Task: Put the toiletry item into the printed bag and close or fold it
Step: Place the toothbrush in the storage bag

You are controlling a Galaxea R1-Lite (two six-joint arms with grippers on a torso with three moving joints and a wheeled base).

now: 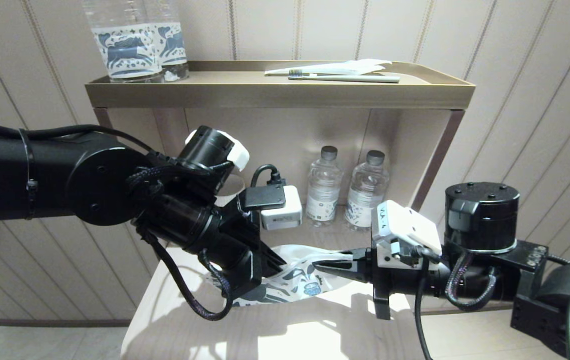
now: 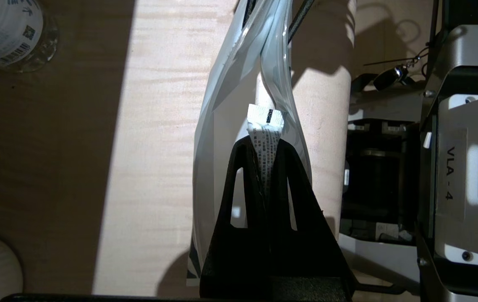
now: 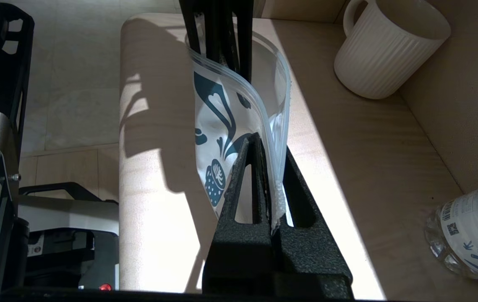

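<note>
You have one printed bag (image 1: 295, 280), held above the lower shelf (image 1: 285, 335) between the two claws. The left gripper (image 2: 266, 147) is clenched on one small white tube (image 2: 265, 126), and this tube sits inside the bag's mouth, its crimped end just beyond the fingertips. The right gripper (image 3: 264, 142) is clenched on the bag's zip edge, so the bag hangs directly in front of it. You can count two bottles (image 1: 322, 187) at the back of the lower shelf, two more on the top tray (image 1: 274, 92), one toothbrush (image 1: 345, 77) with its wrapper there, and one mug (image 3: 383, 46).
</note>
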